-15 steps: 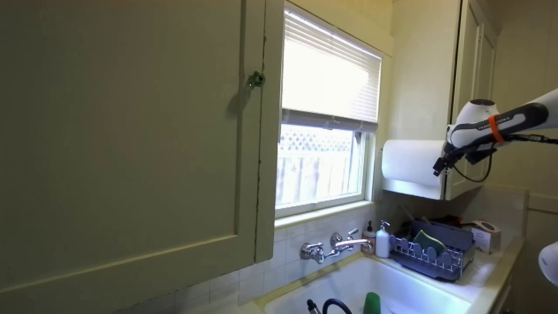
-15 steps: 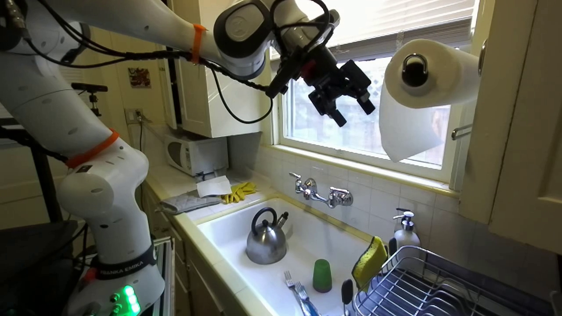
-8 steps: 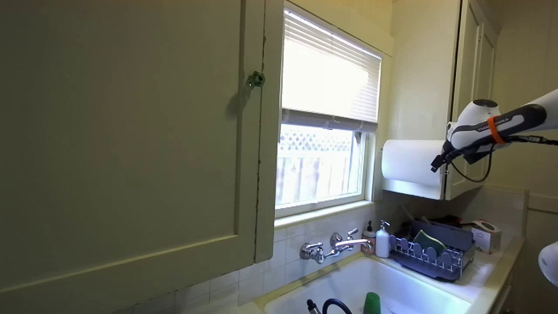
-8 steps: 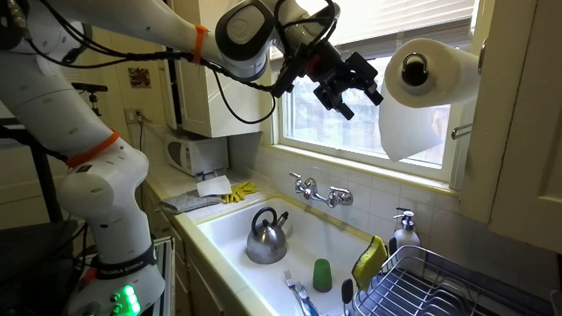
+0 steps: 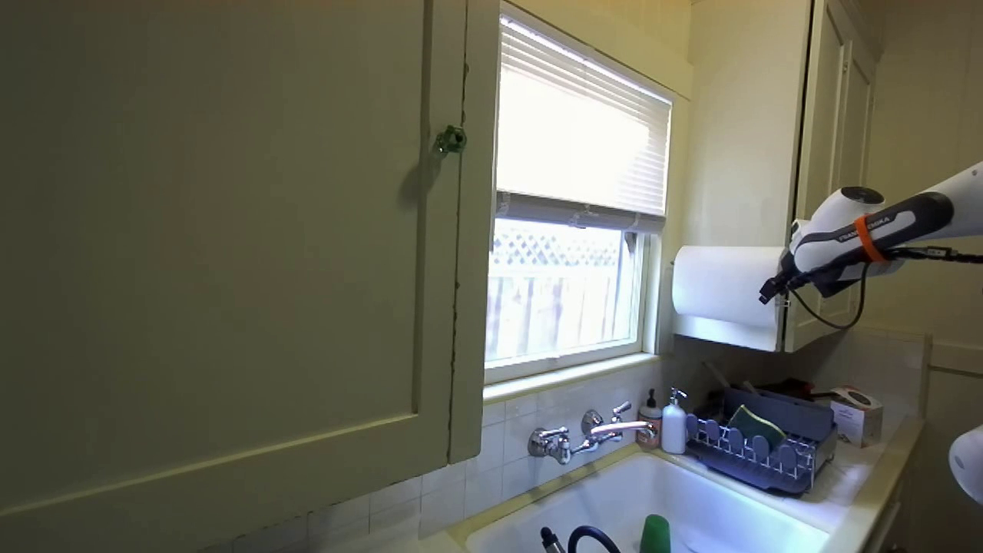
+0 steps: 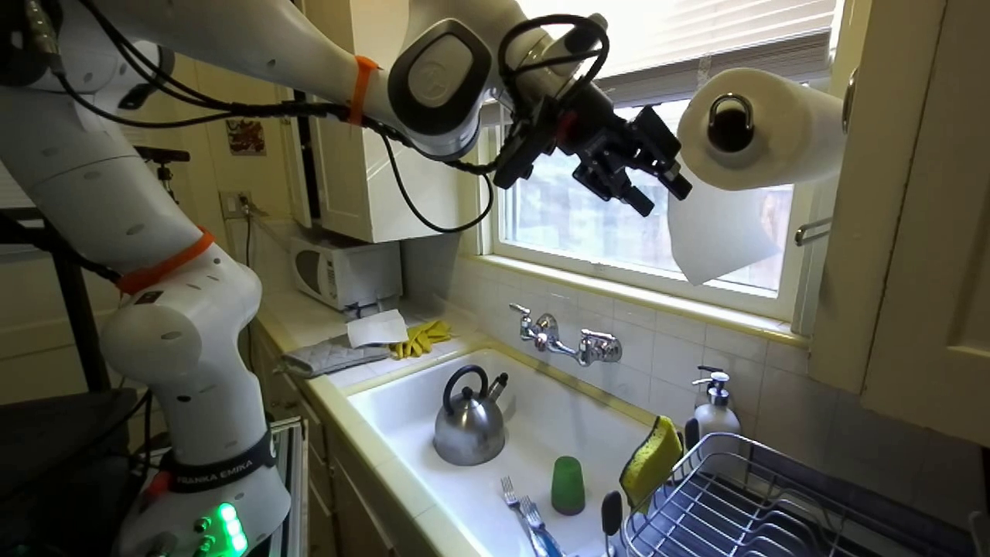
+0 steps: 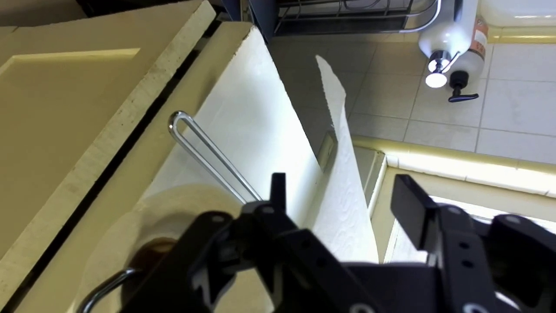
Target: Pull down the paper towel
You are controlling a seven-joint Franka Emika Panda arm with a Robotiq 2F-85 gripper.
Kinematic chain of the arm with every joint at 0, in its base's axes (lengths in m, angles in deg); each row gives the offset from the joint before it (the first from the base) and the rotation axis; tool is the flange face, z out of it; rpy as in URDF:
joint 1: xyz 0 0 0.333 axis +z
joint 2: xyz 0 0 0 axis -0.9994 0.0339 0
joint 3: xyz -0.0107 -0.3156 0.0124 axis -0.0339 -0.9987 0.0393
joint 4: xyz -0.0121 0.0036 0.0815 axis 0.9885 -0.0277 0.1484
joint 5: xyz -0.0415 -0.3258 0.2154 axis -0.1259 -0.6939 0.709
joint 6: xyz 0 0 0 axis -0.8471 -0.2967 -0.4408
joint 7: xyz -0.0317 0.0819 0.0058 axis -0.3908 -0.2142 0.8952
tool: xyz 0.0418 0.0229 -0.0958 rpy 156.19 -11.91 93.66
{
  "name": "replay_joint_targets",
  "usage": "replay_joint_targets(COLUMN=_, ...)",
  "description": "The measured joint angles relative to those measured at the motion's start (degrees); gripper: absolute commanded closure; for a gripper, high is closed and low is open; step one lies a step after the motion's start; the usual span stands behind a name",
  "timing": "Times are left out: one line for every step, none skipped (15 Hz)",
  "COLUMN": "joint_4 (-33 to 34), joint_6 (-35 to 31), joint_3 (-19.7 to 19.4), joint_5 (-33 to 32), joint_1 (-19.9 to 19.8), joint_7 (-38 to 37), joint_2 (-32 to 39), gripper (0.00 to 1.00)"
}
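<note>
Jaws parted, paper towel (image 7: 345, 202) hanging just beyond.

My arm (image 5: 898, 225) partly hides the paper towel roll (image 5: 722, 284) at right in an exterior view; whether touching, I cannot tell. To the left, blinds (image 5: 584, 134) hang over the window (image 5: 557, 303). A green cup (image 5: 655, 533) stands in the near sink (image 5: 691, 488).

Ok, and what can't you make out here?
Towel sheet: upper part hidden behind the hand, wrist view.
Forks: handles cut off by the bottom edge, in an exterior view.
Bottle label: lettering too small, wrist view.
Wall picture: subject too small, in an exterior view.
</note>
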Motion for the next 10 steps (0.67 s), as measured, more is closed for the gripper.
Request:
replay_joint_targets(joint_4=-0.15, joint_6=-0.79, joint_3=-0.26, joint_5=0.47, joint_1=0.24, joint_7=0.26, joint_2=0.19, gripper=0.73)
replay_joint_targets(joint_4=-0.31, joint_6=-1.86, joint_3=-0.55, joint_5=0.89, joint_1=0.50, joint_7=0.54, joint_2=0.37, gripper=0.82)
replay_joint_targets(joint_4=-0.55, joint_6=-3.36, joint_3=-0.89, joint_5=1.34, joint_1=0.80, joint_7=0.87, joint_2=0.47, gripper=0.88)
replay_joint_targets(joint_4=-0.91, joint_6=-5.11, joint_3=-1.30, joint_5=1.79, joint_1=1.17, joint_7=1.33, joint_2=0.52, gripper=0.95)
replay_joint_targets(joint_4=-1.26, joint_6=-6.74, joint_3=-1.72, joint_5=2.19, joint_1=1.58, joint_7=1.83, joint_2=0.55, gripper=1.00)
replay_joint_targets(joint_4=-1.53, joint_6=-7.94, joint_3=-2.17, joint_5=2.54, joint_1=2.04, joint_7=2.40, joint_2=0.58, gripper=1.00)
replay_joint_targets(joint_4=-1.75, joint_6=-8.84, joint_3=-2.69, joint_5=2.93, joint_1=2.58, joint_7=2.90, joint_2=0.61, gripper=1.00)
replay_joint_targets(joint_4=-1.95, joint_6=-9.40, joint_3=-3.19, joint_5=3.28, joint_1=3.13, joint_7=3.38, joint_2=0.63, gripper=1.00)
replay_joint_targets(joint_4=-2.16, joint_6=-9.71, joint_3=-3.79, joint_5=3.53, joint_1=3.79, joint_7=3.73, joint_2=0.62, gripper=1.00)
replay_joint_targets(joint_4=-2.40, joint_6=-9.76, joint_3=-4.44, joint_5=3.71, joint_1=4.53, joint_7=4.09, joint_2=0.62, gripper=1.00)
